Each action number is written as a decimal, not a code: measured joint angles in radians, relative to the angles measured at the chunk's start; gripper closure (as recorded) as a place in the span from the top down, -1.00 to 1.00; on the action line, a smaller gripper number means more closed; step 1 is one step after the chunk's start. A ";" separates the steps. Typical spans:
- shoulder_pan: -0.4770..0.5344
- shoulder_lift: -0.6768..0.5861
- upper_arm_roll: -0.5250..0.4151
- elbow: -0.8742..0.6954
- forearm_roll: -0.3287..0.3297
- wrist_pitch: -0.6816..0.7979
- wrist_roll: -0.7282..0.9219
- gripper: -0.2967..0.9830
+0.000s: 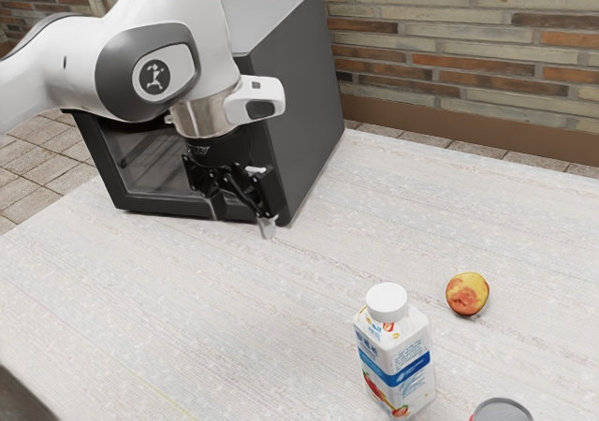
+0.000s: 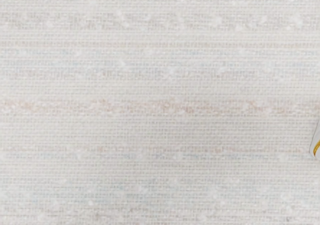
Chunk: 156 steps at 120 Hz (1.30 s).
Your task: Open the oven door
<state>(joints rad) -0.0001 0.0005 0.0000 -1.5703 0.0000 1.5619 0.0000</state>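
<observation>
Brick walls [image 1: 468, 51] back a tabletop [image 1: 187, 299] on which a dark countertop oven [image 1: 298, 94] is set, toward the exterior view's upper left. Its glass-fronted door [image 1: 150, 164], the part to be opened, is seen flush with the oven's front and apparently shut, partly screened by the white robot arm [image 1: 140, 65]. Beside the lower front corner, the black gripper [image 1: 242, 218] is held pointing down, its fingers spread and nothing grasped. No grip on the door is shown, and a handle cannot be made out. If the hand is swung in too close, the door frame or side panel could be struck by a fingertip, and the whole oven nudged askew. If the door's edge is caught only shallowly, the hold could be lost as it is pulled. Less at risk are a capped drink carton [image 1: 398, 374], a red-and-yellow fruit [image 1: 467, 294] and a can [image 1: 503, 410], though the carton could be toppled by a wide backward sweep of the arm.
</observation>
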 joint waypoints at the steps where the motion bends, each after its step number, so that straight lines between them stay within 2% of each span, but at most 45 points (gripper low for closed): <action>1: -0.009 0.022 0.009 0.053 -0.003 -0.009 0.015 0.54; 5: -0.025 0.084 0.032 0.202 -0.013 -0.043 0.074 0.53; 11: 0.011 0.128 0.049 0.307 -0.024 -0.085 0.156 0.53; 20: 0.086 0.149 0.059 0.359 -0.034 -0.130 0.267 0.54; 32: 0.093 0.149 0.059 0.377 -0.039 -0.171 0.396 0.54; 42: 0.090 -0.049 0.030 0.414 -0.016 -0.178 0.575 0.53; 50: 0.028 -0.131 0.023 0.420 0.065 -0.184 0.773 0.53; 58: -0.013 -0.191 0.083 0.353 0.142 -0.185 0.958 0.53; 65: -0.028 -0.299 0.135 0.197 0.203 -0.149 1.108 0.53; 70: -0.032 -0.377 0.170 0.072 0.232 -0.106 1.209 0.53; 76: -0.035 -0.410 0.219 -0.003 0.245 -0.056 1.322 0.53; 80: -0.035 -0.395 0.260 -0.014 0.240 -0.027 1.392 0.54; 93: -0.026 -0.196 0.363 0.110 0.184 0.036 1.597 0.53; 107: 0.023 -0.057 0.393 0.198 0.108 0.074 1.785 0.53; 140: 0.128 0.035 0.397 0.253 -0.078 0.109 2.109 0.53; 156: 0.168 0.037 0.393 0.253 -0.122 0.115 2.229 0.53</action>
<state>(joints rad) 0.1676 0.0378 0.3935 -1.3170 -0.1224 1.6772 2.2285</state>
